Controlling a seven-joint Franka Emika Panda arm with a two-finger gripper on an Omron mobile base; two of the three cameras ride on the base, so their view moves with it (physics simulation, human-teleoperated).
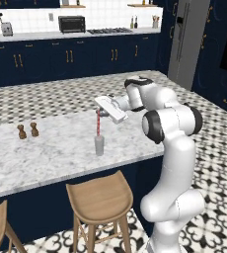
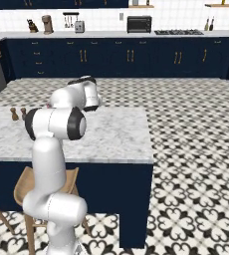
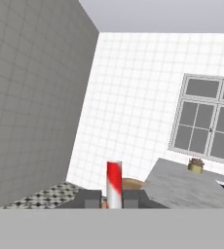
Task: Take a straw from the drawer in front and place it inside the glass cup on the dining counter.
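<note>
A white robot arm reaches over a marble desk, its gripper clenched on the top end of the straw, a thin, straight, red-and-white striped stick. The straw hangs upright, its lower end at or just inside the mouth of the glass cup, a short clear tumbler standing near the desk's front edge. The straw looks light, stiff and smooth, likely to slip or tilt if pinched loosely; a hold near the top suits lowering it. The cup seems light and easy to tip. Two brown wooden shakers stand close together, toward the desk's left end.
</note>
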